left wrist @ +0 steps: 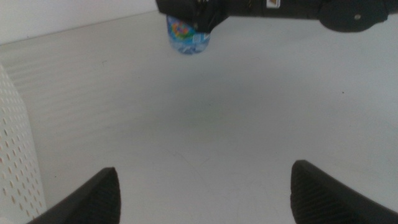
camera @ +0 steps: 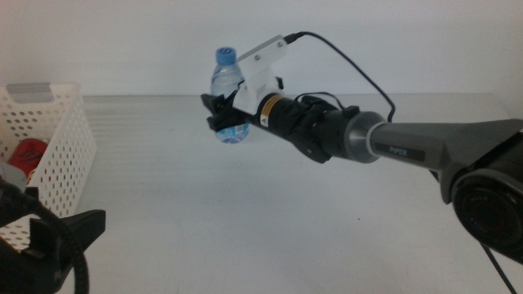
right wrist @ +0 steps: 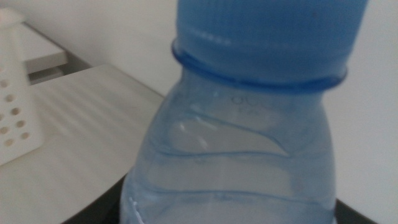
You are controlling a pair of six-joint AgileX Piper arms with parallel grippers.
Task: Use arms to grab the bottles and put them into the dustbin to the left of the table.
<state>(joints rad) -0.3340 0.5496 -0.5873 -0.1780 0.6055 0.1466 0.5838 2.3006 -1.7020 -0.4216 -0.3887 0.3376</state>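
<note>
A small clear water bottle (camera: 226,91) with a blue cap stands upright in my right gripper (camera: 222,116), which is shut on its labelled lower body over the rear middle of the table (camera: 245,220). The right wrist view is filled by the bottle (right wrist: 239,155) and its blue cap, with dark jaws on either side at its base. The white perforated dustbin (camera: 51,135) stands at the table's left. My left gripper (camera: 51,238) waits raised at the front left, open, its jaws wide apart (left wrist: 205,196). From there the bottle's base (left wrist: 186,38) shows under the right arm.
Something red (camera: 29,153) lies inside the dustbin. The right arm (camera: 392,145) and its black cable reach in from the right over the table. The dustbin's wall (left wrist: 13,165) sits close beside the left gripper.
</note>
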